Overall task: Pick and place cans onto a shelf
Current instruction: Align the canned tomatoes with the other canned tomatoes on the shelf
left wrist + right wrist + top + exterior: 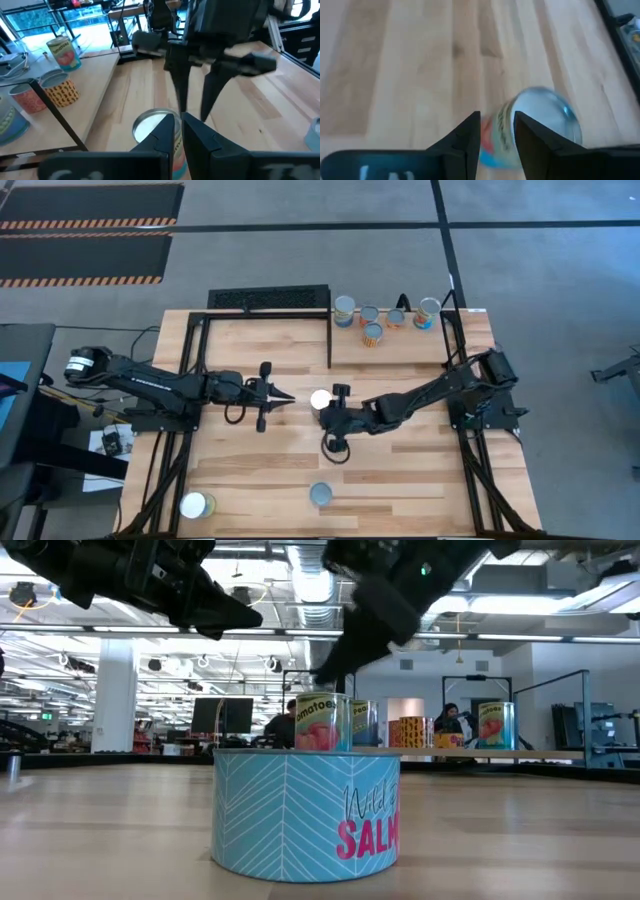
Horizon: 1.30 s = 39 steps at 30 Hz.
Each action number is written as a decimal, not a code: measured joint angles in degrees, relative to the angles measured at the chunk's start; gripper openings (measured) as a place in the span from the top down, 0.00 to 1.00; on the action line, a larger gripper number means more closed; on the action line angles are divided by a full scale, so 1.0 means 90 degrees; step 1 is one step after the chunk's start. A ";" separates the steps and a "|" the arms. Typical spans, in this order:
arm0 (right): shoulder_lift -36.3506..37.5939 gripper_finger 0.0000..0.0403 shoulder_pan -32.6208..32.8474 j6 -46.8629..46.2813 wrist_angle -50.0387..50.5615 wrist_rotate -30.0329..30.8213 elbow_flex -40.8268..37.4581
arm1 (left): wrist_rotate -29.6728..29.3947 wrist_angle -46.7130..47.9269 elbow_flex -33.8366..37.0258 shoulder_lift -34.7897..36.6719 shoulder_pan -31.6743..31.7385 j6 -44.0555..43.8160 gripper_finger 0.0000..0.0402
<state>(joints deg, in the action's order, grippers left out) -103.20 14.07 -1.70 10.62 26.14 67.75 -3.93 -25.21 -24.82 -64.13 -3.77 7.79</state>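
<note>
At mid-table: tomato can (pixel 320 399) upright, axis vertical, silver top up.
Right gripper (pixel 331 402): fingers apart, beside can.
Left gripper (pixel 287 396): fingers nearly together, near can.
Surface: light wood table (pixel 400 480).

A light-wood plank worktop (pixel 260 470) sits in a black metal frame (pixel 170 450) on a grey floor (pixel 540 250). Black floor mats edged with orange-and-black hazard stripes (pixel 90 230) lie beyond it. A black perforated metal tray (pixel 268 299) hangs at the far edge. In the low view, seated people (pixel 447 720) work among monitors (pixel 222 715) in an open office.
</note>
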 joint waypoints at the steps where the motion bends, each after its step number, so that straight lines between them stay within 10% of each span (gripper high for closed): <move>1: -0.0088 0.65 -0.0018 0.0011 0.0080 0.0074 0.0055 | -0.0005 0.0001 -0.0002 0.0004 0.0000 -0.0005 0.94; 22: -0.0398 0.97 -0.0306 0.0026 0.0508 0.0193 0.0322 | -0.0019 0.0040 -0.0002 0.0001 0.0000 -0.0031 0.94; 39: 0.1947 0.99 -0.0032 -0.1111 0.1818 0.0487 -0.0855 | -0.0016 0.0211 -0.0005 0.0001 0.0000 -0.0087 0.94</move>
<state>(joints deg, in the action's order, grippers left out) -85.68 13.78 -11.70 26.98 30.52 60.06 -4.08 -23.32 -24.86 -64.12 -3.77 7.01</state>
